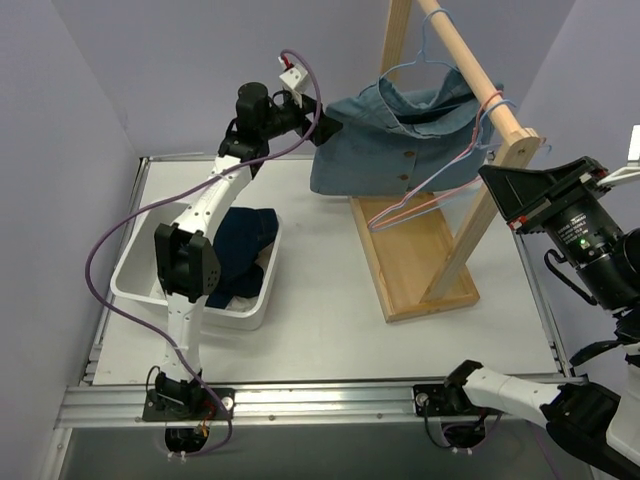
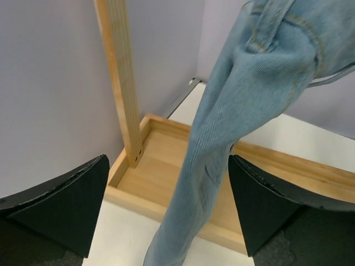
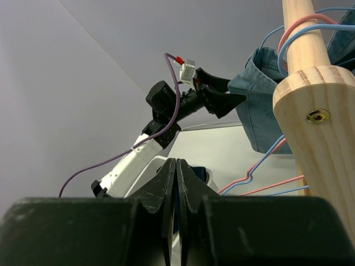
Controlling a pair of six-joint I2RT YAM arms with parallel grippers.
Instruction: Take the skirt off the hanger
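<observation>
Lavender walls close in a white tabletop (image 1: 330,340), where a wooden garment rack (image 1: 420,265) stands with its round rail (image 1: 470,60) slanting from the back towards the right. The thin pink-red wire hanger (image 1: 491,99) hooks over that rail near its nearer, right end. Its hook is uppermost and its triangle hangs below, the long lower bar lying crosswise to the rail with one tip reaching left over the rack's base tray, right beside a light-blue wire hanger (image 1: 455,195). A light-blue denim skirt (image 1: 380,150) hangs further back on the rail. The left end effector (image 1: 322,125) is raised at the skirt's left edge, spread wide, with denim hanging between its fingers without being pinched. The right end effector (image 3: 176,177) is pressed fully closed on nothing, near the rail's end post. A white plastic bin (image 1: 130,285) on the left holds a dark-blue garment (image 1: 245,245).
</observation>
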